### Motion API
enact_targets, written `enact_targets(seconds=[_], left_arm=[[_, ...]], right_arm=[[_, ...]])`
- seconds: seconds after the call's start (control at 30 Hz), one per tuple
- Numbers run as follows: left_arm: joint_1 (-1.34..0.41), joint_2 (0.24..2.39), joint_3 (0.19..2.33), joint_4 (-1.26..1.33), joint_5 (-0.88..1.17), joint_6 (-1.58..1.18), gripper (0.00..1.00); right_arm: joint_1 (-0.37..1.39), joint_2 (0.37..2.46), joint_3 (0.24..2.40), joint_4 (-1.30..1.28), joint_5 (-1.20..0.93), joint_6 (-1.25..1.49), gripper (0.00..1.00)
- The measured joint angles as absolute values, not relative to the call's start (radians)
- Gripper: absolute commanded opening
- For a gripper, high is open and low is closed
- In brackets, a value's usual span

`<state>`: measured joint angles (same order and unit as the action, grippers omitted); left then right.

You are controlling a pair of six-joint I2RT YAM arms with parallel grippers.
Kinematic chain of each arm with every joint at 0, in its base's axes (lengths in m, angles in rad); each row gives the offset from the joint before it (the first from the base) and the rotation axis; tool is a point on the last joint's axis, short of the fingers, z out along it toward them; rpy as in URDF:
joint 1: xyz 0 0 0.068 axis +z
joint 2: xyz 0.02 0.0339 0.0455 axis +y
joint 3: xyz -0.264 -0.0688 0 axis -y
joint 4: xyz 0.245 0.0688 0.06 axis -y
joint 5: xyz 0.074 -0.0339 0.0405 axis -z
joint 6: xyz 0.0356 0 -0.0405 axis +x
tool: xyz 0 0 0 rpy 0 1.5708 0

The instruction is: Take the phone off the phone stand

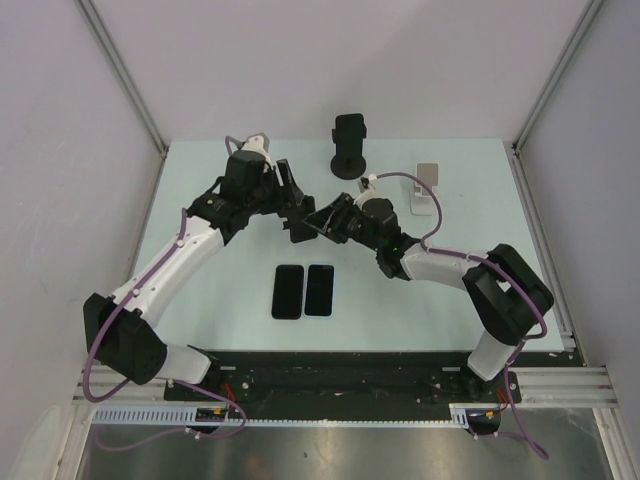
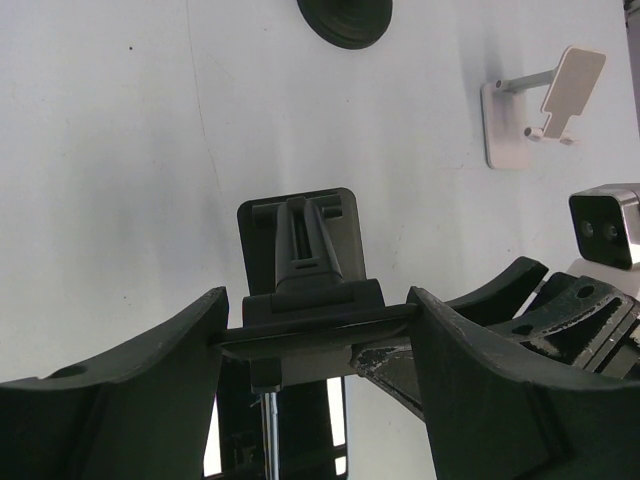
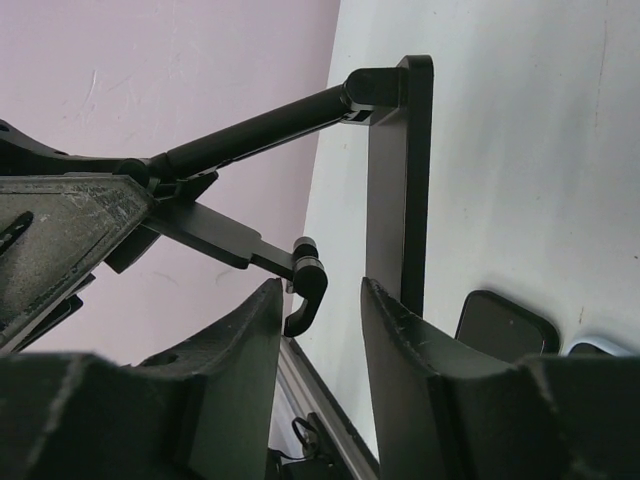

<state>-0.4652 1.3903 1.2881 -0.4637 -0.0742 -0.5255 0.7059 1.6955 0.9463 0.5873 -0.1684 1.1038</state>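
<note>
The left arm (image 1: pixel 170 265) is bending up from its near-left base and leaning toward the middle of the table. Its left gripper (image 2: pixel 318 318) is pressing both fingers against the side edges of a black phone stand (image 2: pixel 305 250). The right arm (image 1: pixel 450 268) is lying low from the near right and pointing left. Its right gripper (image 3: pixel 322 300) is holding its jaws narrowly apart, with a hooked tip of the stand between them.

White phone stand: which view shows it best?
Left wrist: the white phone stand appears large, with base, arm and tilted plate distinct. In the top external view the stand is small, seen from above. The right wrist view misses it.
</note>
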Motion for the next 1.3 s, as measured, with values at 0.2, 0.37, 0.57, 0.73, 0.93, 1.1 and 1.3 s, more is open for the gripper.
enact_targets(seconds=[0.2,0.37,0.57,0.73,0.93,1.1,1.3], left_arm=[[-0.467,1.390,1.284,-0.461,-0.075,-0.525,0.13],[-0.469,1.383,1.279,-0.458,-0.072,-0.525,0.26],[-0.469,1.380,1.277,-0.458,-0.069,-0.524,0.59],[-0.470,1.374,1.276,-0.457,-0.066,-0.524,0.90],[-0.451,1.313,1.276,-0.430,-0.075,-0.513,1.00],[-0.398,1.260,1.276,-0.418,-0.083,-0.500,1.00],[-0.369,1.240,1.276,-0.413,-0.135,-0.466,1.00]], right_arm=[[0.706,1.710,0.953,0.614,-0.185,1.128,0.17],[0.700,1.710,0.954,0.604,-0.182,1.142,0.00],[0.698,1.709,0.956,0.597,-0.185,1.149,0.00],[0.685,1.692,0.956,0.569,-0.194,1.143,0.00],[0.650,1.629,0.956,0.432,-0.208,1.083,0.00],[0.590,1.542,0.955,0.315,-0.226,1.015,0.00],[0.435,1.395,0.921,0.178,-0.288,0.949,0.00]])
